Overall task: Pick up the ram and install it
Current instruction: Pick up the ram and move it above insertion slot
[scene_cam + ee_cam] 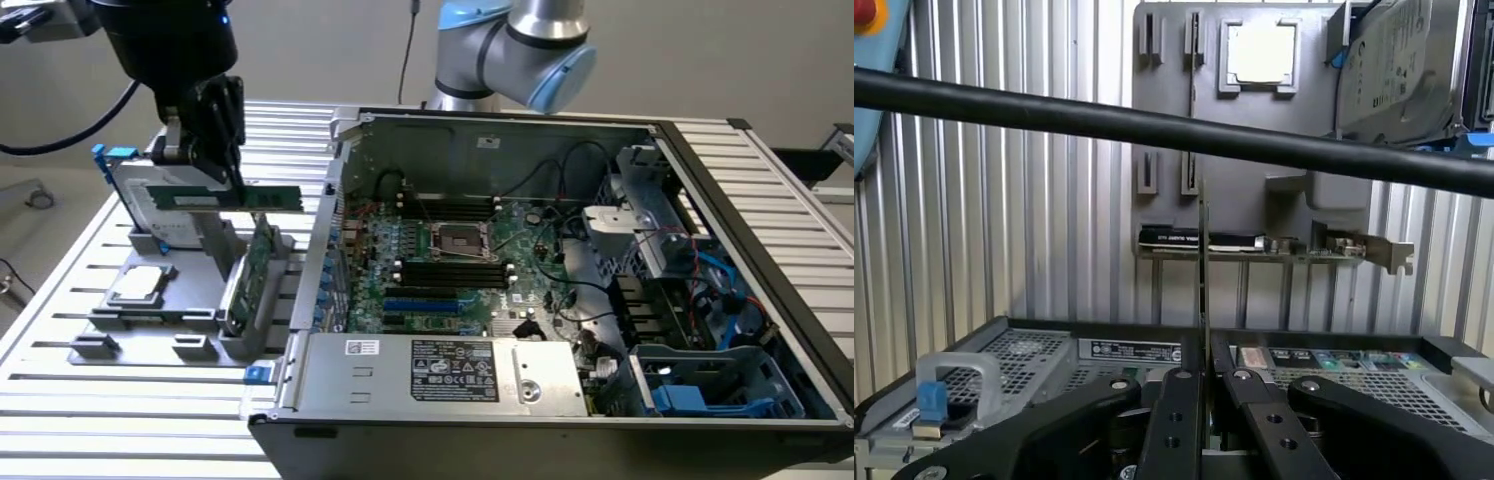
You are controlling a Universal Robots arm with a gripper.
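Observation:
My gripper [218,180] is shut on the ram [271,196], a narrow green stick held level in the air above the grey holder [174,300], at the exterior view's left of the open computer case [561,300]. In the wrist view the ram [1202,260] appears edge-on as a thin line rising from between the black fingers [1176,420]. The gripper [1203,405] clamps it from both sides. The motherboard's dark memory slots [454,272] lie inside the case, above and below the processor socket [461,240].
The grey holder [1254,150] carries a processor [140,285], a green expansion card [254,270] with a metal bracket [1384,252] and a silver hard drive [134,190] with blue rails. A black cable [1154,125] crosses the wrist view. The power supply [427,370] fills the case's near side.

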